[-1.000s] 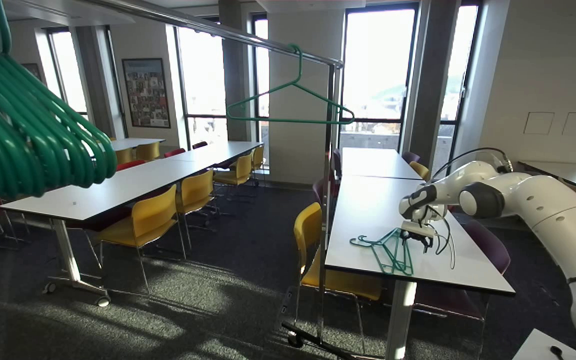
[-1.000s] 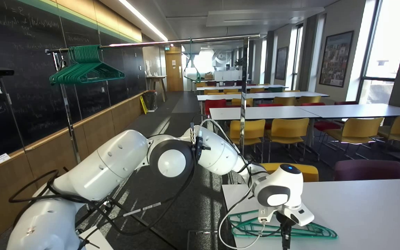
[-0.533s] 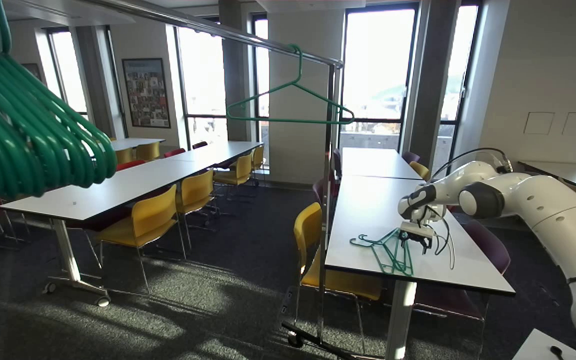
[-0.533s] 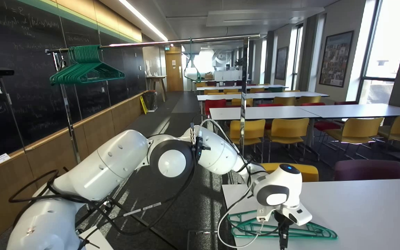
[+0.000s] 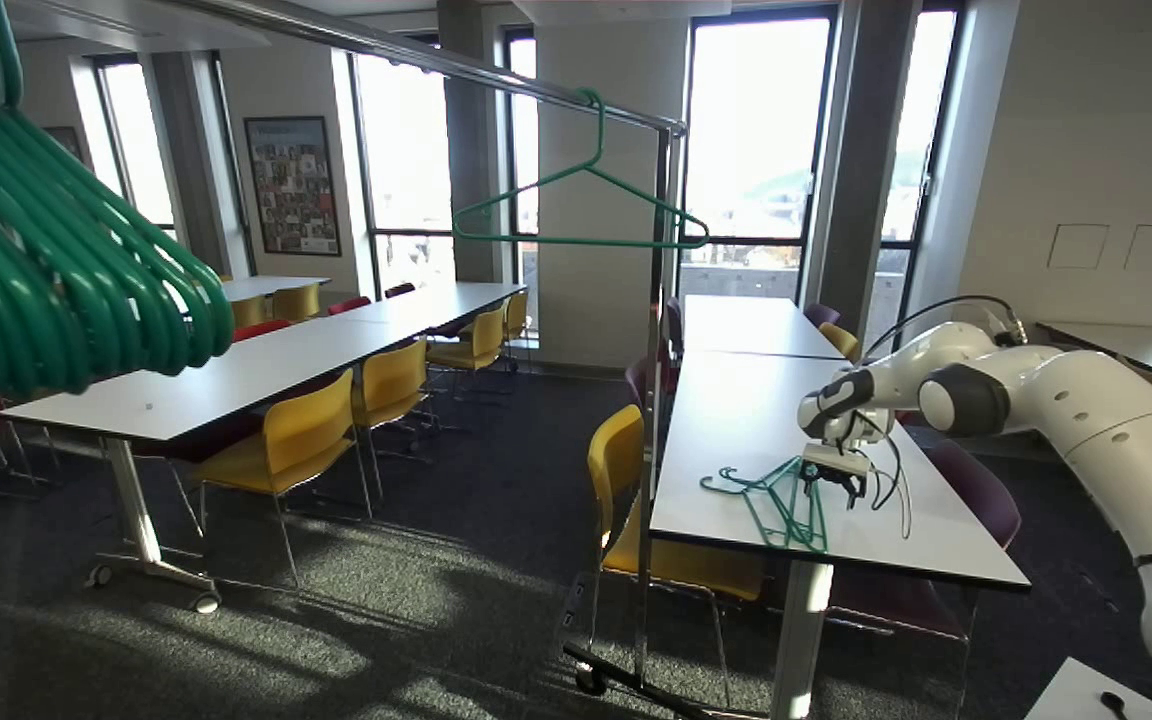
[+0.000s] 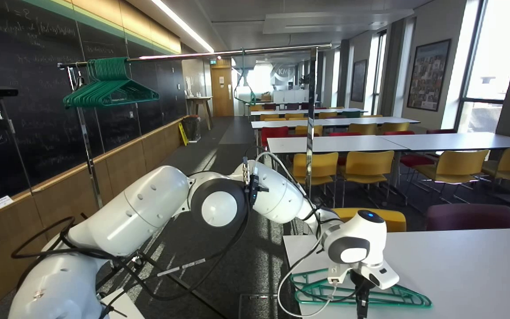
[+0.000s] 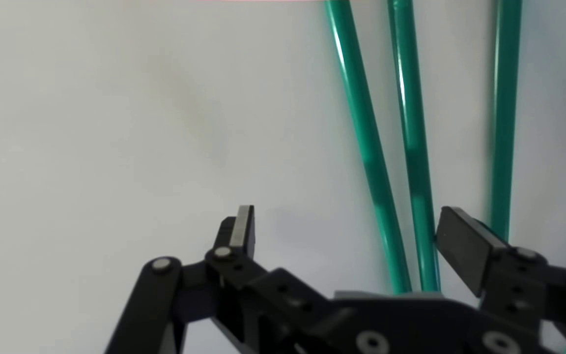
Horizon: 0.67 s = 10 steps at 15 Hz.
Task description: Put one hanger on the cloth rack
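A few thin green hangers lie overlapping on the white table, in both exterior views. My gripper is open low over them; it also shows in both exterior views. In the wrist view two green hanger tubes run between the jaws, nearer the right finger. That finger is very close to the second tube; I cannot tell if they touch. A third tube passes outside the right finger. The cloth rack's top bar also shows in an exterior view.
Many green hangers hang bunched at one rack end. A single hanger hangs near the other end. The rack upright stands by the white table. Yellow chairs and a purple chair stand around it.
My gripper has shifted very slightly to one side and then partly back. The end of a hanger on the table has moved slightly to the right in one exterior view.
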### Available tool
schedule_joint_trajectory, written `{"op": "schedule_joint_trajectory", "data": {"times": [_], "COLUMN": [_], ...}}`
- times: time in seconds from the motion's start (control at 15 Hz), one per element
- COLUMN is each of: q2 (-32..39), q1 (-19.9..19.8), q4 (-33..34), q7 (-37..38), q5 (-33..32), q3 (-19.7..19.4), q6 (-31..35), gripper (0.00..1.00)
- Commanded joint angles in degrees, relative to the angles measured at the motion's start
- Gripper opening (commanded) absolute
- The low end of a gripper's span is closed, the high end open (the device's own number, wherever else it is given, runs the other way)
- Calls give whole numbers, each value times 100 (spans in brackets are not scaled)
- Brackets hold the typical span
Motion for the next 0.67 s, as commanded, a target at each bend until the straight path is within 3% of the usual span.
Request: {"op": "schedule_joint_trajectory", "data": {"times": [0.0, 0.6], "q2": [-218, -285], "q1": [-98, -168], "q4": [-110, -197], "q7": [-230, -279], "q5": [110, 68], "q3": [42, 93], "q6": [-181, -163], "gripper": [100, 100]}}
